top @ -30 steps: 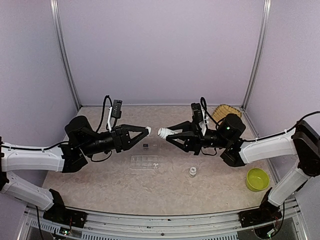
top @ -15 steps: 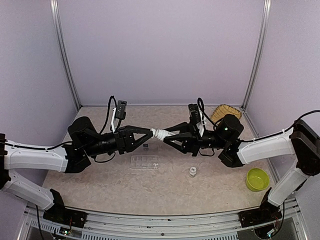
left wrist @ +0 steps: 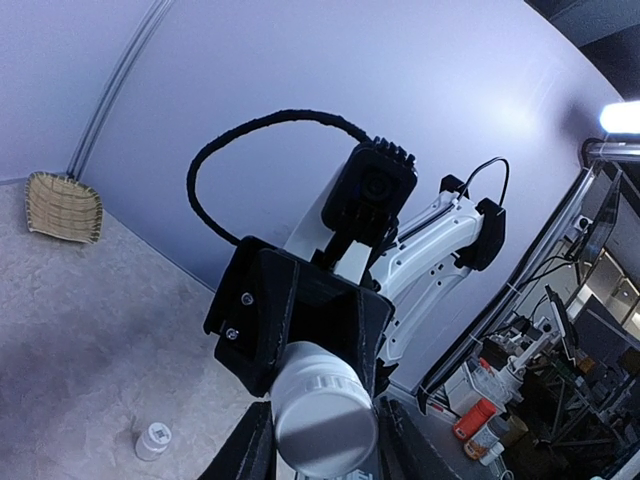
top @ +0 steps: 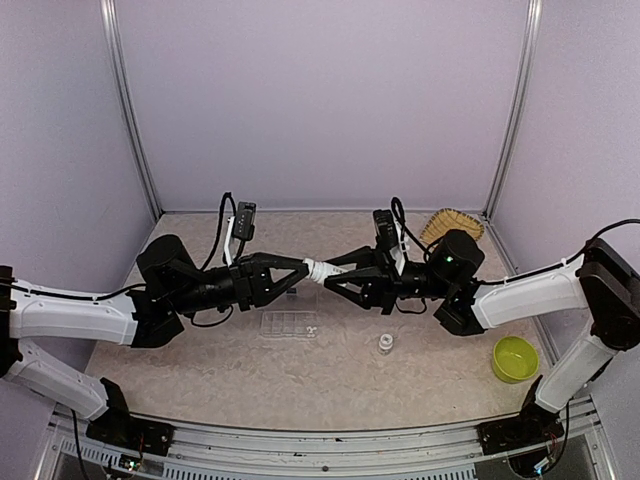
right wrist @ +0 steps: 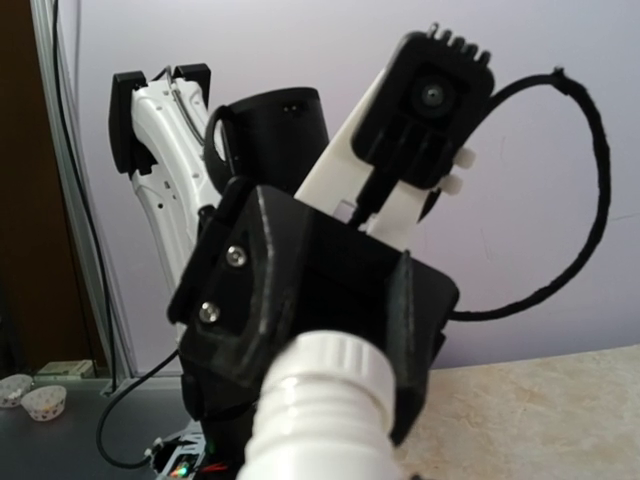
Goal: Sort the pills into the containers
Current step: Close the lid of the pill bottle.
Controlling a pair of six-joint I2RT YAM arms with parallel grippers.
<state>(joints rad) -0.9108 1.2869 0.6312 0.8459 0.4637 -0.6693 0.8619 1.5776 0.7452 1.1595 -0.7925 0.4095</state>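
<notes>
Aloft over the table (top: pixel 200 370), left gripper (top: pixel 300 268) and right gripper (top: pixel 331 272) tip to tip, each pinching one end of a white bottle (top: pixel 317 270), clear compartment box (top: pixel 289 323) lying below.

Soft, even light; a lamp (left wrist: pixel 625 117) glares in the left wrist view, whose edges bend.

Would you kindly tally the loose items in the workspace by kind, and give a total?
White bottles: 2, the held bottle and the small bottle
Clear compartment box: 1
Lime-green bowl: 1
Woven basket: 1
Total: 5
</notes>
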